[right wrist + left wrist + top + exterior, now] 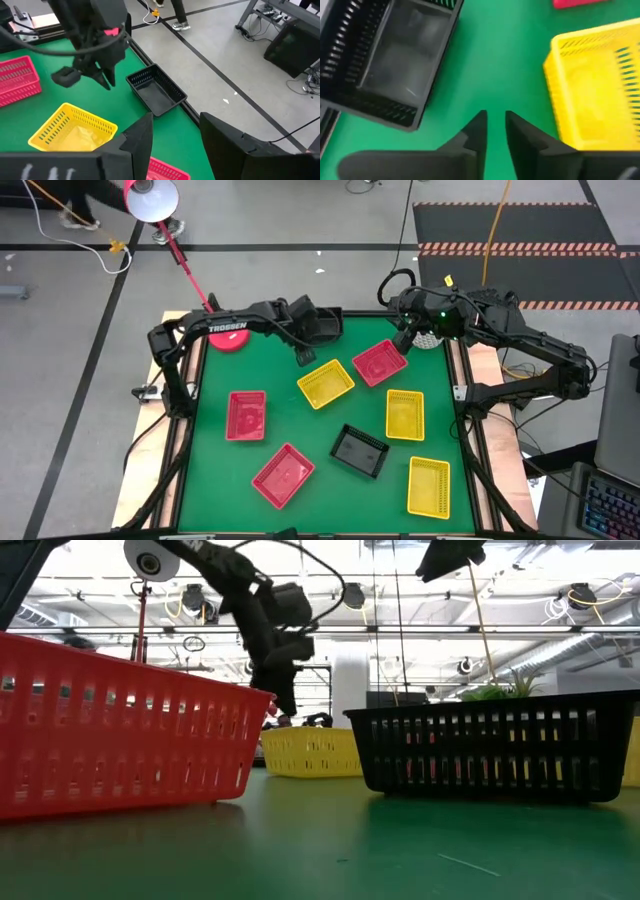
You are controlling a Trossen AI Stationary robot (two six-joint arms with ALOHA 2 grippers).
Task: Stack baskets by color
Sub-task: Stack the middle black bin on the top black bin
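Note:
Several mesh baskets lie apart on the green table: red ones (246, 415) (283, 475) (380, 363), yellow ones (326, 383) (405, 414) (429, 486), a black one (359, 450), and a second black basket (156, 92) at the far edge. My left gripper (495, 120) hangs above bare mat between that far black basket (385, 55) and a yellow basket (595, 85). Its fingers point steeply down with a narrow gap and nothing between them. My right gripper (175, 125) is raised over the far right corner, open and empty.
A pink-red round lamp base (228, 335) stands at the far left under my left arm, its stem slanting off the table. A plant (500, 690) stands at the far right. Bare mat lies in the near left corner and in the middle.

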